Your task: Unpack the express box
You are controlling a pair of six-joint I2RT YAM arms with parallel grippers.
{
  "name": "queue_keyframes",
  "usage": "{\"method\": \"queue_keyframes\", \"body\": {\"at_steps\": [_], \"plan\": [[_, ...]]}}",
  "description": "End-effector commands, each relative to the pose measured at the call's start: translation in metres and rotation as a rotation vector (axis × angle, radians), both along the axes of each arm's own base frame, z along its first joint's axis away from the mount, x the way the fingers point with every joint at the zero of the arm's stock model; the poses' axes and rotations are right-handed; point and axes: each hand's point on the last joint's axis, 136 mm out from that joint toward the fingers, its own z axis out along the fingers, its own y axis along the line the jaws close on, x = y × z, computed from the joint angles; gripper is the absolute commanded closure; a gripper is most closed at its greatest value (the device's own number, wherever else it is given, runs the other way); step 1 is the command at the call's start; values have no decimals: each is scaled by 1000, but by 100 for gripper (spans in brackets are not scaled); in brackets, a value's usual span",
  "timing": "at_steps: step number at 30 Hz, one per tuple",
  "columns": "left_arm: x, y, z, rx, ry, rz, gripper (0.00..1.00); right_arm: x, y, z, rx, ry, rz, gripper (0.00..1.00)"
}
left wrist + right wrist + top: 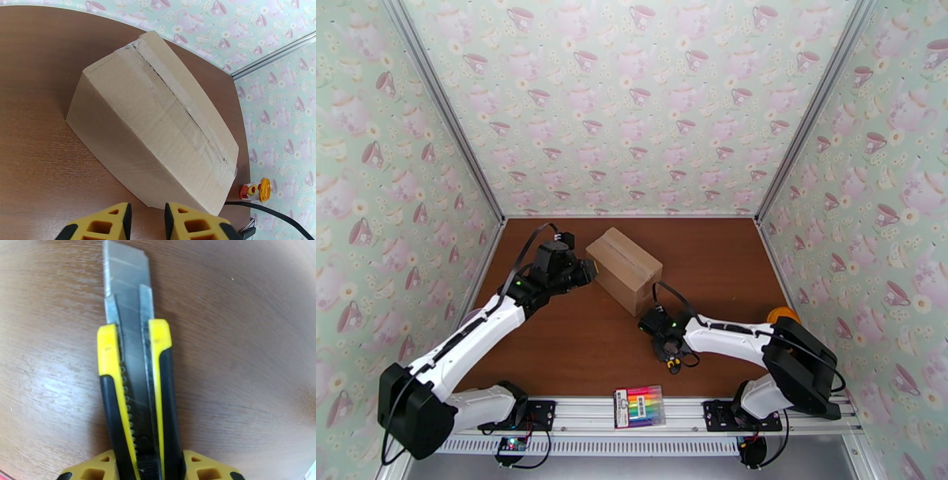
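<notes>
The express box (624, 268) is a tan cardboard carton standing at the back middle of the brown table, its flaps down. Its taped seam shows along the top of the box (158, 126) in the left wrist view. My left gripper (591, 272) is at the box's left side. Its yellow fingers (147, 221) stand narrowly apart just short of the box's near lower corner, with nothing between them. My right gripper (669, 357) hangs low over the table in front of the box. The right gripper (152, 473) is closed on the handle of a yellow-and-black utility knife (134, 378), whose blade is extended.
A flat pack of rainbow markers (640, 406) lies on the rail at the near edge. A small orange-and-red object (254, 190) sits by the right wall (782, 313), with a black cable near it. Patterned walls close off three sides.
</notes>
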Motion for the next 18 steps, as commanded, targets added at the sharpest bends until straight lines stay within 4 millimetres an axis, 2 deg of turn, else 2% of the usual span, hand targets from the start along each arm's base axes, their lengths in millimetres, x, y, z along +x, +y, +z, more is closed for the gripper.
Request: {"method": "queue_keyframes", "body": {"at_steps": [1,6,9,13,18], "plan": [[-11,-1,-13,1,23,-21,68,7,-10,12,-19,-68,-32,74],[-25,-11,-20,1,52,-83,68,15,-10,53,33,-147,-25,78],[-37,-23,-19,-15,53,-137,64,19,-11,83,64,-203,-21,80],[-53,-47,-12,-80,41,-205,54,25,-5,120,129,-273,3,81],[-63,-81,-2,-199,32,-267,47,32,4,159,200,-347,29,80]]}}
